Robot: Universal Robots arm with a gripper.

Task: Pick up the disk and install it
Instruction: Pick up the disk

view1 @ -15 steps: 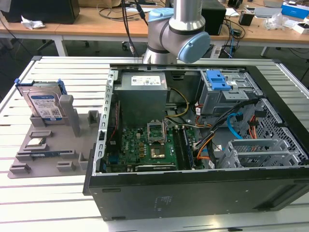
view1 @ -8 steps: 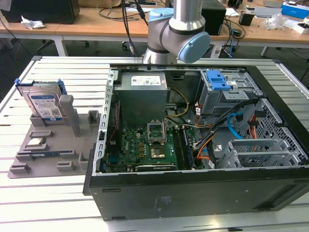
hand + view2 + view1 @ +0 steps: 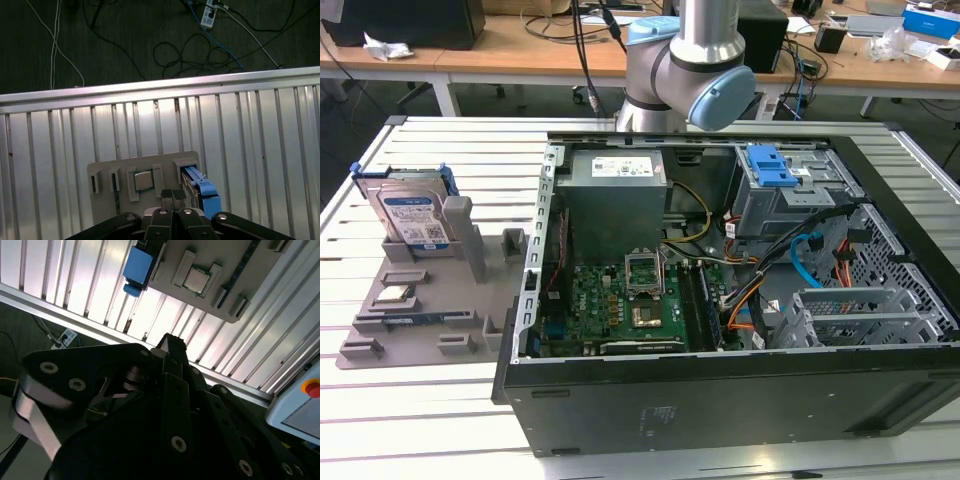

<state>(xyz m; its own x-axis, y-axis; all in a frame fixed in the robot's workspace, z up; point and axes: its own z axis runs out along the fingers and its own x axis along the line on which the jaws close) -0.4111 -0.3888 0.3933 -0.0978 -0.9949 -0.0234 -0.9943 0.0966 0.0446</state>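
Currently one disk (image 3: 412, 215), a rectangular silver metal hard drive in a bright blue plastic bracket, stands upright at one end of the flat grey plastic holder tray (image 3: 420, 342). One small square silver chip (image 3: 396, 295) lies on that tray. Well above the tray, the black gripper (image 3: 173, 194) has its two fingers pressed together, holding nothing.

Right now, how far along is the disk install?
Nothing done: the silver hard drive in its blue plastic bracket stands upright in the grey fixture tray, outside the open black computer case. In hand: nothing; the gripper is shut, empty, well clear of the drive. Left: pickup and installation.
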